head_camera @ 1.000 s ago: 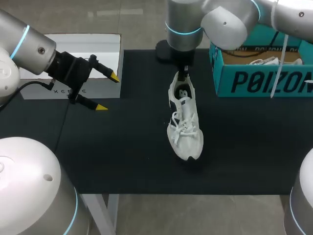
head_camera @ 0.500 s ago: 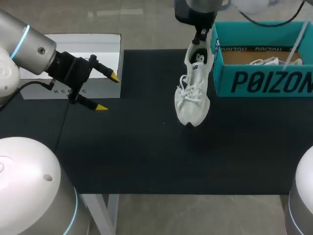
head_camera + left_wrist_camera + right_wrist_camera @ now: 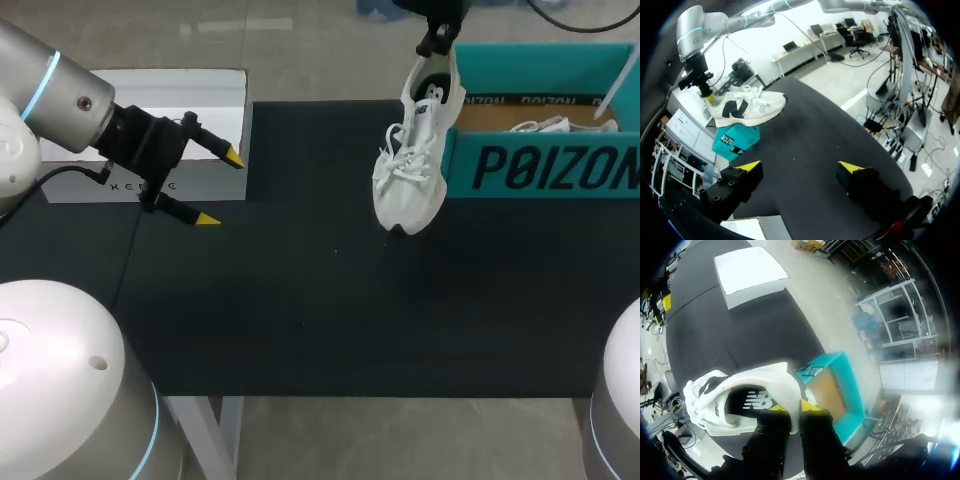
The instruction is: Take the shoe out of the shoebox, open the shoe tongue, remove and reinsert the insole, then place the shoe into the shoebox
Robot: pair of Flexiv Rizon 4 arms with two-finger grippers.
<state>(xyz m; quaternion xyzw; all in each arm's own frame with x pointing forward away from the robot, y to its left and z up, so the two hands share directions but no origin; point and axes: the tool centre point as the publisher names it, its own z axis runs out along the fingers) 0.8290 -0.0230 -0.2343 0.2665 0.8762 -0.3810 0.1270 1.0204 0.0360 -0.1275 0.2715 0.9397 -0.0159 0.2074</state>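
Observation:
A white laced shoe (image 3: 413,150) hangs in the air, toe down, just left of the teal shoebox (image 3: 540,160). My right gripper (image 3: 437,40) is shut on its heel collar from above. In the right wrist view the yellow fingertips (image 3: 777,408) pinch the heel rim of the shoe (image 3: 730,400) over the box (image 3: 832,385). My left gripper (image 3: 215,187) stands open over the table's left side, near the white lid, far from the shoe. In the left wrist view its gripper (image 3: 800,166) is spread wide, with the shoe (image 3: 745,106) held aloft beyond it above the box (image 3: 737,142).
A white box lid (image 3: 175,130) lies at the back left of the black table mat (image 3: 320,300). Another white shoe (image 3: 545,126) lies inside the shoebox. The mat's front edge runs near the bottom of the head view.
My right arm has lifted the shoe off the mat and carried it back and to the right, high beside the shoebox. The left arm has not moved.

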